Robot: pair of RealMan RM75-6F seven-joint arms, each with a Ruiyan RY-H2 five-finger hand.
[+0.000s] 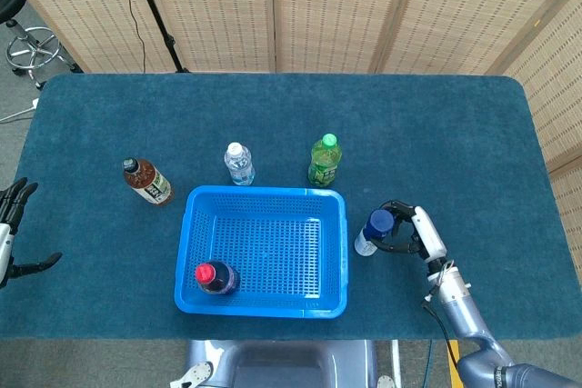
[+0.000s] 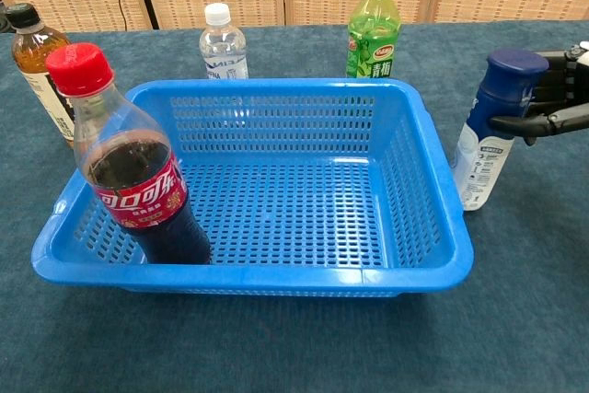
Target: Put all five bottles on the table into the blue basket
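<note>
The blue basket (image 1: 331, 252) (image 2: 433, 190) lies at the table's near middle, with a red-capped cola bottle (image 1: 215, 276) (image 2: 138, 172) upright in its front-left corner. Just right of the basket stands a white bottle with a dark blue cap (image 1: 374, 230) (image 2: 492, 131), tilted slightly toward the basket. My right hand (image 1: 411, 233) (image 2: 552, 103) grips its upper part, thumb in front and fingers behind. Beyond the basket stand a brown tea bottle (image 1: 147, 181) (image 2: 37, 66), a clear water bottle (image 1: 239, 164) (image 2: 224, 43) and a green bottle (image 1: 324, 160) (image 2: 373, 29). My left hand (image 1: 11, 235) hovers open at the table's left edge.
The table is covered in dark blue cloth (image 1: 436, 134). Folding screens (image 1: 336, 6) stand behind its far edge. A stool (image 1: 32, 47) and a stand pole (image 1: 150, 6) are off the far-left corner.
</note>
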